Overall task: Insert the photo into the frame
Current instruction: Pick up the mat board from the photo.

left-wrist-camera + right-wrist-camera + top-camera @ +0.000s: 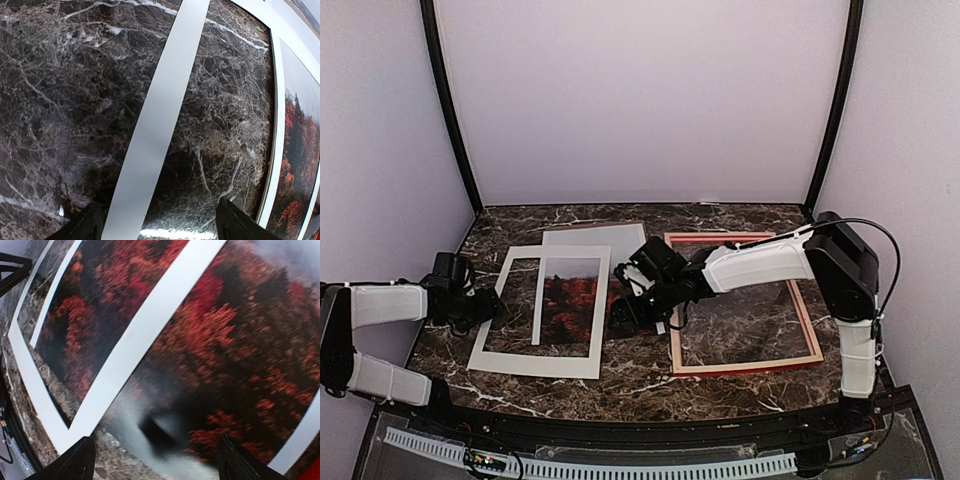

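I find nothing to read from here. No lettering, label, brand mark or number shows on the photo, on the frame or on the worktop in any of my views.

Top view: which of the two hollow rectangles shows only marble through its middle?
The red wooden frame, on the right. The white mat, left, also shows the tree photo through its opening.

The white mat covers 1 strip of the photo, and the right gripper hides its right edge. In the right wrist view it is blurred and cut by the top edge
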Robot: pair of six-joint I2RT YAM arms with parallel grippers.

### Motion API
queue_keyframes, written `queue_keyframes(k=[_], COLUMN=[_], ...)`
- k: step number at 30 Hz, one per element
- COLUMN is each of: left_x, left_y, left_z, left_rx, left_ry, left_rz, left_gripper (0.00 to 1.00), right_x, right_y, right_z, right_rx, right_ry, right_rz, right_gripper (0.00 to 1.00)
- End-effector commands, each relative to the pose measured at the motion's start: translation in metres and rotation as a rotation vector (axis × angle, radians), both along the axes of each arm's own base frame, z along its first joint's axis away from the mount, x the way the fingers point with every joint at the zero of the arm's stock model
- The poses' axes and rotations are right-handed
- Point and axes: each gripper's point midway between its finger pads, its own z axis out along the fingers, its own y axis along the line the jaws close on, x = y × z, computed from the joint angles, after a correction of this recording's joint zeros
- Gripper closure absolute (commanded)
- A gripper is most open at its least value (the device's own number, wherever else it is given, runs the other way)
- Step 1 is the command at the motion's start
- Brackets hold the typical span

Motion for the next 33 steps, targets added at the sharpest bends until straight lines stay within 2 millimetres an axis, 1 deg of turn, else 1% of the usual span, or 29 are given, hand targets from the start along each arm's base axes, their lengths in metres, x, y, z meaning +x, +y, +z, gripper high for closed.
queue_keyframes(k=[1, 4, 7, 12, 15, 17, 21, 26, 33], left_x=[-0.015, -0.018, -0.023, -0.024, -0.03, -0.036, -0.044, -0.054, -0.066], left_y=[0.0, 0.0, -0.001, -0.005, -0.013, -0.018, -0.022, -0.029, -0.037], left_z=[-0.006, -0.009, -0.013, -0.011, -0.015, -0.018, -0.02, -0.023, -0.028], left_rx=[-0.021, -0.022, -0.033, -0.068, -0.117, -0.148, -0.179, -0.227, -0.265], left_ry=[0.014, 0.015, 0.024, 0.024, 0.043, 0.054, 0.053, 0.048, 0.047], left_rz=[0.007, 0.012, 0.013, 0.024, 0.013, 0.009, 0.01, 0.002, -0.009], left_gripper=[0.19, 0.18, 0.18, 0.18, 0.18, 0.18, 0.19, 0.21, 0.24], right_x=[-0.037, -0.053, -0.063, -0.076, -0.082, -0.085, -0.096, -0.105, -0.104], right_y=[0.013, 0.017, 0.019, 0.024, 0.028, 0.031, 0.032, 0.03, 0.032], right_z=[0.003, -0.006, -0.011, -0.017, -0.022, -0.021, -0.021, -0.028, -0.033], right_rx=[0.074, 0.077, 0.076, 0.097, 0.106, 0.115, 0.134, 0.139, 0.16], right_ry=[0.099, 0.146, 0.172, 0.247, 0.287, 0.309, 0.364, 0.416, 0.447], right_rz=[0.008, 0.017, 0.024, 0.045, 0.053, 0.057, 0.065, 0.052, 0.017], right_gripper=[0.15, 0.15, 0.15, 0.15, 0.15, 0.15, 0.16, 0.16, 0.16])
